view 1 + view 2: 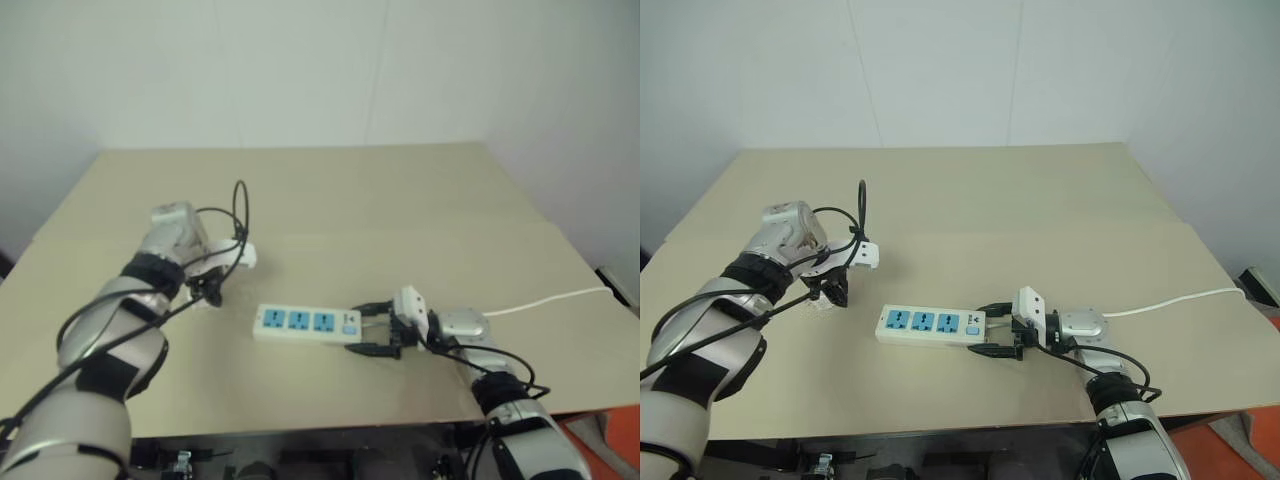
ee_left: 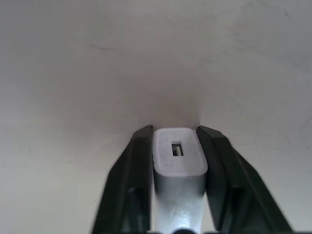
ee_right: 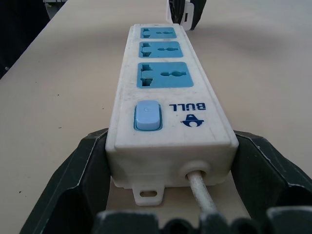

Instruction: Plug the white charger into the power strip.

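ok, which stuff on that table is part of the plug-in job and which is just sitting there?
Part of the job:
- white charger, clamped in the left hand, on the table
- power strip, its switch end between the right hand's fingers

Just there:
- table
- nothing else loose on it

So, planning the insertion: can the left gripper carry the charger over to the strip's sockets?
Probably yes. The left gripper holds the white charger, only bare table lies between, and the power strip sockets face up uncovered.
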